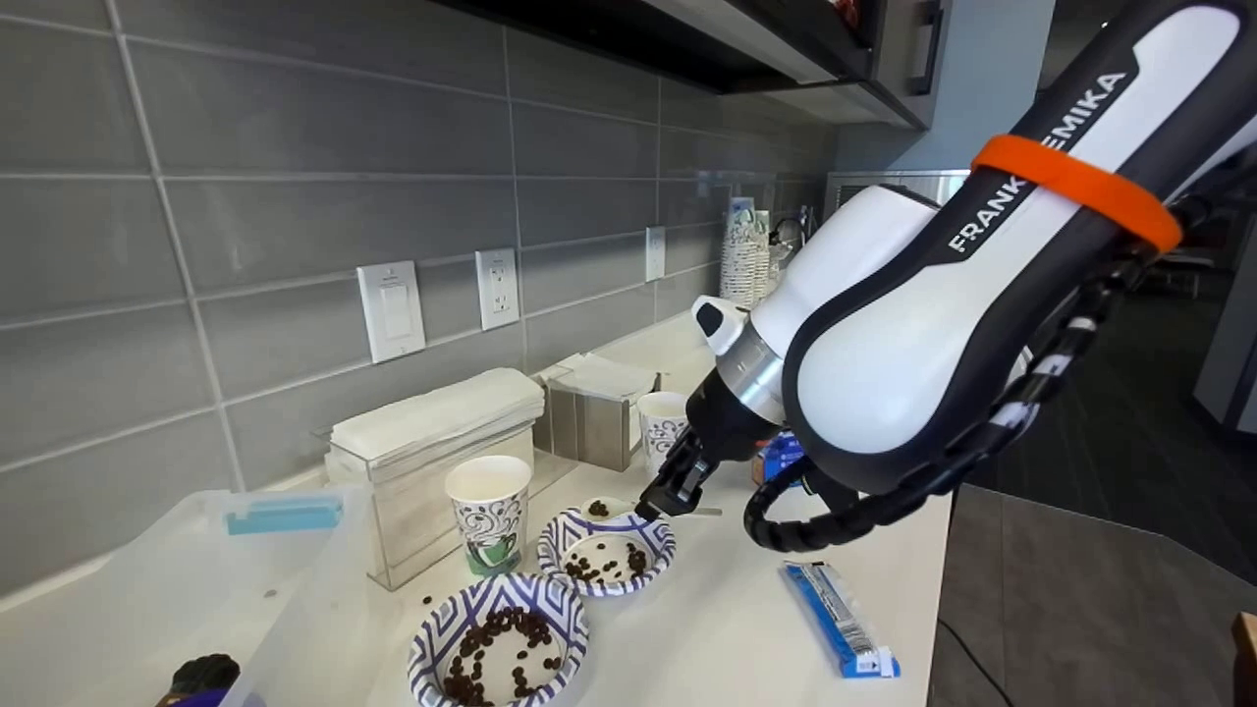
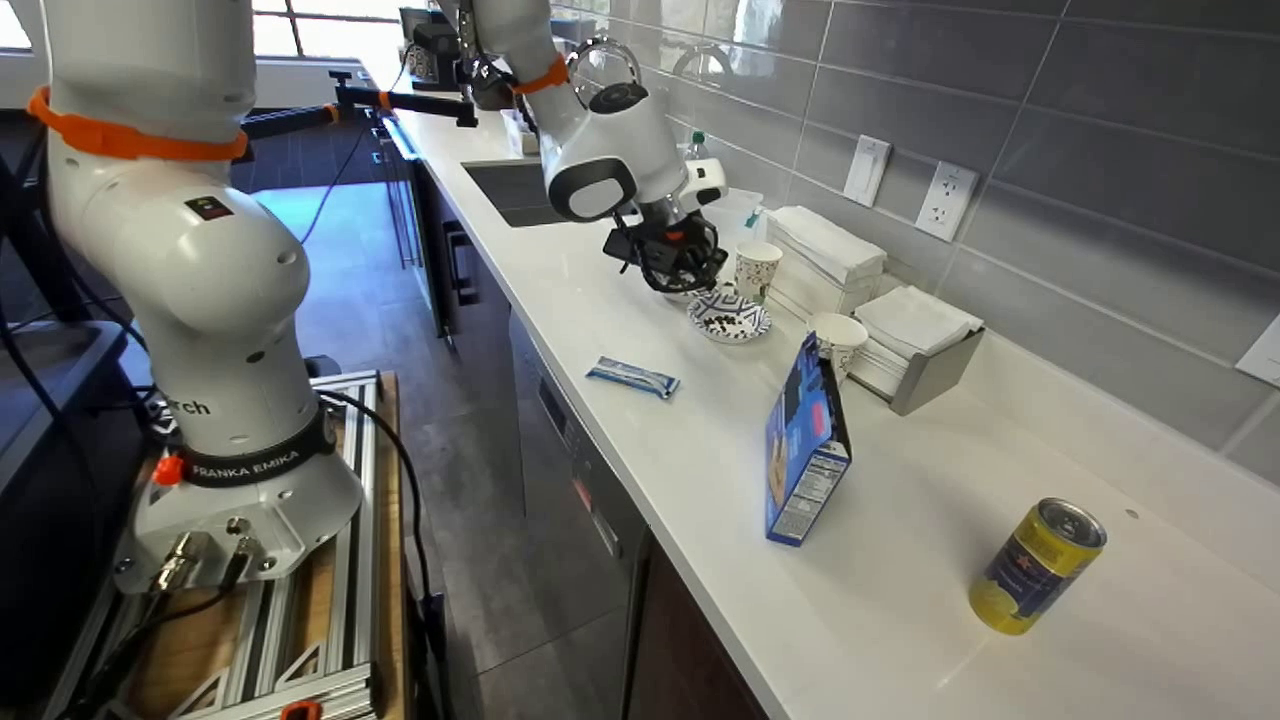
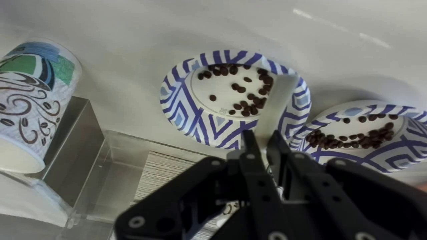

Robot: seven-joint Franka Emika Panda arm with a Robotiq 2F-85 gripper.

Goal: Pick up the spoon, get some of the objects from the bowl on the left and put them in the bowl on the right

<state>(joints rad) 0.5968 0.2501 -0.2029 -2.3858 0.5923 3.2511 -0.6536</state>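
Observation:
My gripper (image 3: 262, 138) is shut on the handle of a pale spoon (image 3: 276, 103), over a blue-and-white patterned bowl (image 3: 186, 113) with scattered dark beans. In an exterior view my gripper (image 1: 653, 509) holds the spoon (image 1: 707, 512) near that bowl's back rim (image 1: 660, 558); a few beans sit in the spoon's head. The spoon's head is hidden in the wrist view. A second matching bowl (image 3: 370, 158), with more beans, stands beside the first; it also shows in an exterior view (image 1: 432, 656). In an exterior view my gripper (image 2: 690, 270) partly hides the second bowl behind the first bowl (image 2: 757, 325).
A paper cup (image 1: 491, 516) and a clear napkin holder (image 1: 422, 491) stand behind the bowls. Another cup (image 3: 30, 100) stands by a second napkin holder (image 1: 589, 417). A clear bin (image 1: 295, 609), blue wrapped bar (image 1: 840, 621), blue box (image 2: 800, 440) and yellow can (image 2: 1035, 565) are on the counter.

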